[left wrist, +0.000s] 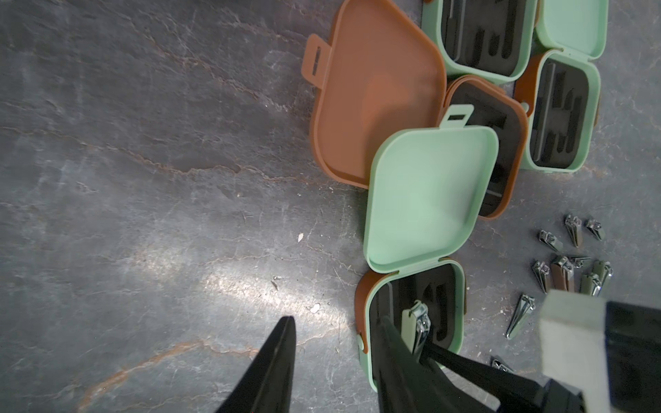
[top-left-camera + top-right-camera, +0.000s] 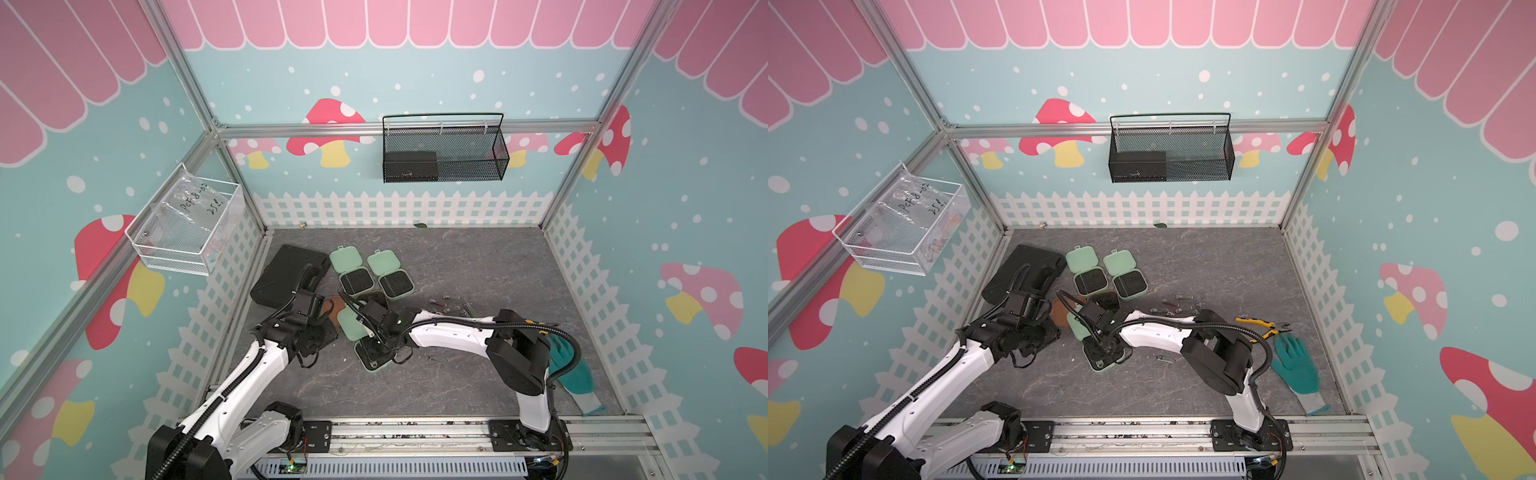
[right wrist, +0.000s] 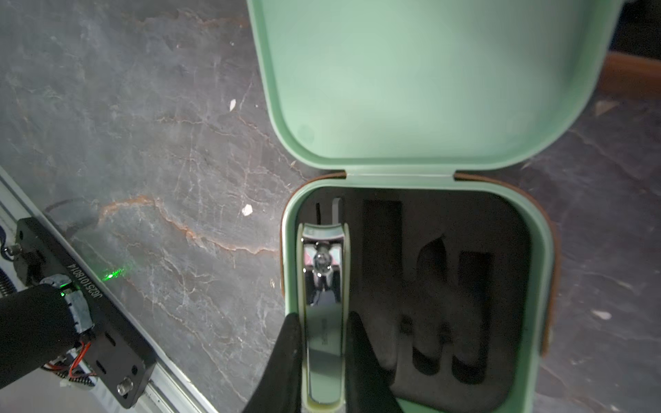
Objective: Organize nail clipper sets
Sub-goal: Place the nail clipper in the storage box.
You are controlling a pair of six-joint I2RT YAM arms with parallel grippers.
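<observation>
While my right jaws pinch the clipper [image 3: 323, 271] by its flanks at the case [image 3: 538, 271], I judge it light, stiff, slippery; left jaws hang released.

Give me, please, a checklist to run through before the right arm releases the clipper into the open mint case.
1. Right end effector shut on clipper: ok.
2. Case lid open, out of the way: ok.
3. Clipper seated in its slot: cannot tell; the slot beneath is hidden.
4. Other slots empty: ok.
5. Left end effector open, empty: ok.
6. Left finger clear of the case: cannot tell; it overlaps the rim in the left wrist view.
</observation>
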